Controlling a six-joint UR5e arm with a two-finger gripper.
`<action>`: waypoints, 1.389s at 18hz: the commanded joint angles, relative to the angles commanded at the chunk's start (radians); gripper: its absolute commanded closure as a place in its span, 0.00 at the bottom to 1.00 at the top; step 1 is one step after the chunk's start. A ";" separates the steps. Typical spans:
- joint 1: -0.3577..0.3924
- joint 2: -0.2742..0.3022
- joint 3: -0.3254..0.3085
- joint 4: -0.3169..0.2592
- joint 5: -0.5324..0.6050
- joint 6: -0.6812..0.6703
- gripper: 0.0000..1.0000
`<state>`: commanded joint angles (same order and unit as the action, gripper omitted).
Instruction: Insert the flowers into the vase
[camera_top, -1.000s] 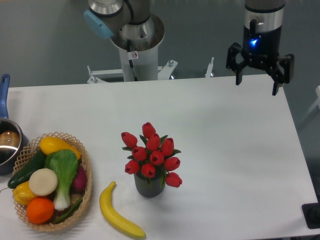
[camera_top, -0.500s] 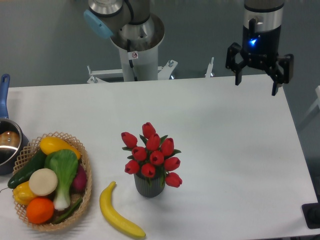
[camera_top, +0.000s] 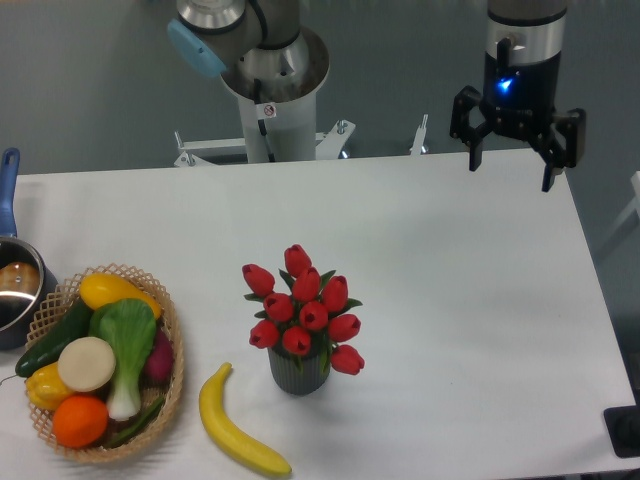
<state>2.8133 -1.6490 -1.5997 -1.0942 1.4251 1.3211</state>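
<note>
Flowers (camera_top: 303, 308) hiding vase (camera_top: 298, 372) mouth, tool (camera_top: 511, 163) fingers apart, empty, arm cropped at top

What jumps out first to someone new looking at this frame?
The red flowers standing in the small dark vase near the table's front centre. Next, the wicker basket of produce at front left with a yellow banana lying beside it. The gripper hangs open and empty above the far right edge, well away from the vase.
</note>
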 joint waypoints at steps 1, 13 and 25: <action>-0.002 0.005 -0.026 0.043 -0.005 -0.026 0.00; -0.005 -0.003 -0.059 0.094 -0.156 -0.178 0.00; -0.009 -0.005 -0.039 0.099 -0.152 -0.227 0.00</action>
<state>2.8041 -1.6536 -1.6385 -0.9956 1.2732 1.0937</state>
